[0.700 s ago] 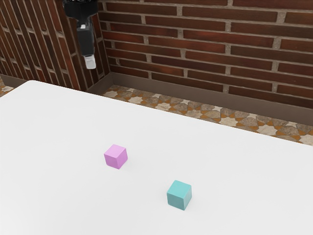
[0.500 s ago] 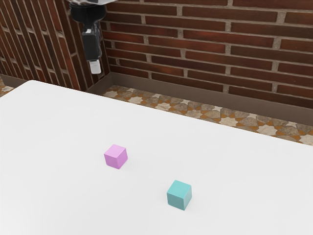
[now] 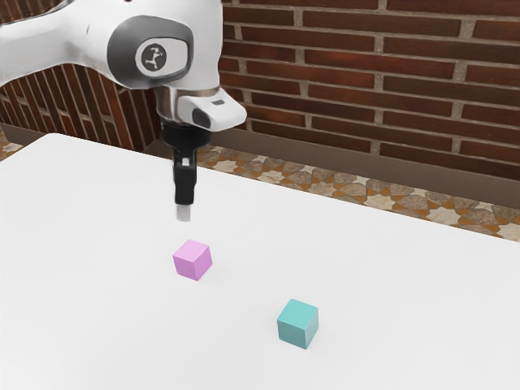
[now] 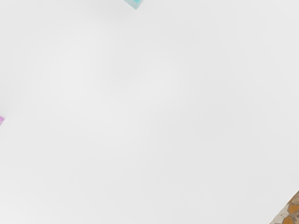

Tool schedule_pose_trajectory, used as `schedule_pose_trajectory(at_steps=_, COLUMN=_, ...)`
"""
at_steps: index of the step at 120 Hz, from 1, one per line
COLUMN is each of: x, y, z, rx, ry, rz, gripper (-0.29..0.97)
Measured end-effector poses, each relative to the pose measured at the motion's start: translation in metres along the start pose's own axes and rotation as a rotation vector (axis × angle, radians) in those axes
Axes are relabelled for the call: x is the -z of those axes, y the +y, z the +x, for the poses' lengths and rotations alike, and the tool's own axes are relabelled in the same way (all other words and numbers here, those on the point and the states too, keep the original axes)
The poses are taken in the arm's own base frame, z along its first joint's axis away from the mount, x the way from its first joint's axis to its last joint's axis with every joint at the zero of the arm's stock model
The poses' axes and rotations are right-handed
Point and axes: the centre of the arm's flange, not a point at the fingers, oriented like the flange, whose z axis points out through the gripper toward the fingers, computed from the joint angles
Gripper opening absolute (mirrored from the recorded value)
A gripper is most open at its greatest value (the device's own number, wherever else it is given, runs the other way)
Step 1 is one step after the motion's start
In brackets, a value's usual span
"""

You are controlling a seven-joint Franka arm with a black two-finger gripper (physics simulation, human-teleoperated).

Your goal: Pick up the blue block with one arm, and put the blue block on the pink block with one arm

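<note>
The blue block (image 3: 297, 322), a teal cube, rests on the white table (image 3: 406, 268) toward the front, at the exterior view's right. A pink block (image 3: 192, 259) sits on the table a short way up and to the left of it, apart from it. My gripper (image 3: 185, 213) hangs in the air just above and slightly behind the pink block, pointing straight down, seen edge-on and holding nothing. In the wrist view a corner of the blue block (image 4: 134, 3) and a sliver of the pink block (image 4: 1, 120) show at the borders.
A brick wall (image 3: 366, 73) and a strip of patterned floor (image 3: 366, 191) lie beyond the table's far edge. The white arm (image 3: 122, 41) fills the upper left of the exterior view. The patterned floor (image 4: 289, 212) also peeks in at a corner of the wrist view.
My arm has swung down and toward the exterior view's right, bringing the gripper from high near the wall to just above the pink block. Both blocks stay put.
</note>
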Motion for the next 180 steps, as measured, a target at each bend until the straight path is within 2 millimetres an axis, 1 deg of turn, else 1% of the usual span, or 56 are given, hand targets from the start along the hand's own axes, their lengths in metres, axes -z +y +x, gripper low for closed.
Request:
schedule_pose_trajectory(at_steps=21, x=-0.023, y=0.004, z=0.012, rx=0.021, ry=0.002, rz=0.004, gripper=0.68)
schedule_pose_trajectory(at_steps=37, x=-0.058, y=0.006, z=0.024, rx=0.058, ry=0.018, rz=-0.026, gripper=0.68)
schedule_pose_trajectory(at_steps=42, x=-0.07, y=0.01, z=0.03, rx=0.075, ry=0.029, rz=-0.039, gripper=0.68)
schedule_pose_trajectory(at_steps=52, x=-0.083, y=0.021, z=0.044, rx=0.105, ry=0.059, rz=-0.045, gripper=0.68)
schedule_pose_trajectory(at_steps=57, x=-0.094, y=0.026, z=0.051, rx=0.123, ry=0.066, rz=-0.052, gripper=0.68)
schedule_pose_trajectory(at_steps=65, x=-0.111, y=0.029, z=0.06, rx=0.161, ry=0.082, rz=-0.067, gripper=0.68)
schedule_pose_trajectory(at_steps=75, x=-0.128, y=0.026, z=0.073, rx=0.211, ry=0.106, rz=-0.085, gripper=0.68)
schedule_pose_trajectory(at_steps=106, x=-0.17, y=0.018, z=0.097, rx=0.38, ry=0.158, rz=-0.124, gripper=0.68)
schedule_pose_trajectory(at_steps=119, x=-0.182, y=0.016, z=0.108, rx=0.43, ry=0.168, rz=-0.143, gripper=0.68)
schedule_pose_trajectory(at_steps=132, x=-0.19, y=0.02, z=0.122, rx=0.46, ry=0.172, rz=-0.162, gripper=0.68)
schedule_pose_trajectory(at_steps=147, x=-0.202, y=0.005, z=0.134, rx=0.518, ry=0.171, rz=-0.2, gripper=0.68)
schedule_pose_trajectory(at_steps=158, x=-0.209, y=-0.003, z=0.142, rx=0.551, ry=0.169, rz=-0.223, gripper=0.68)
schedule_pose_trajectory(at_steps=167, x=-0.22, y=-0.011, z=0.147, rx=0.579, ry=0.158, rz=-0.231, gripper=0.68)
schedule_pose_trajectory(at_steps=180, x=-0.233, y=-0.013, z=0.157, rx=0.601, ry=0.139, rz=-0.22, gripper=0.68)
